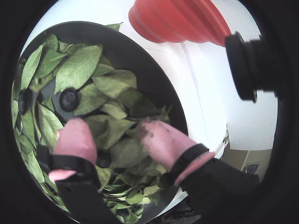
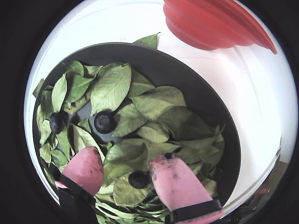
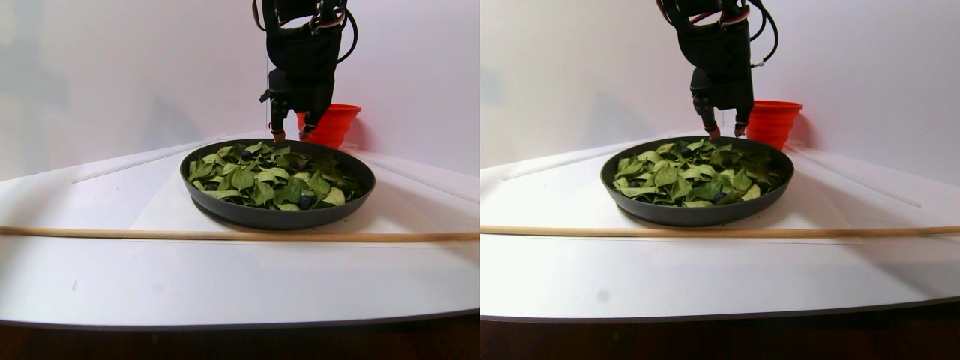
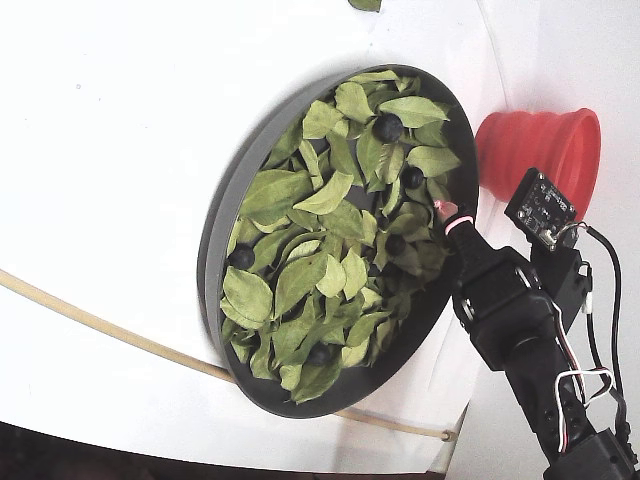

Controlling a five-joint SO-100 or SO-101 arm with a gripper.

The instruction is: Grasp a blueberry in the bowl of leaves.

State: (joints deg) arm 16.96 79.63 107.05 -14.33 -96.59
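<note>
The dark grey bowl (image 2: 187, 70) (image 4: 215, 250) (image 3: 277, 217) holds a loose heap of green leaves (image 2: 112, 88) (image 1: 79, 65) (image 4: 290, 280). My gripper (image 2: 125, 157) (image 1: 111, 126) (image 3: 291, 136) (image 4: 450, 215) is open, its pink fingertips (image 2: 86, 165) hovering just over the leaves near the bowl's far rim in the stereo pair view. One blueberry (image 2: 138, 179) (image 1: 103, 159) lies on a leaf between the fingers, touching neither. Several more blueberries (image 2: 103, 122) (image 2: 56, 122) sit farther out among the leaves. Nothing is held.
A ribbed red cup (image 2: 215, 23) (image 4: 535, 145) (image 3: 334, 120) stands just beyond the bowl. A thin wooden stick (image 3: 225, 235) (image 4: 100, 325) lies across the white table in front of the bowl. One loose leaf (image 2: 148, 40) rests outside the rim.
</note>
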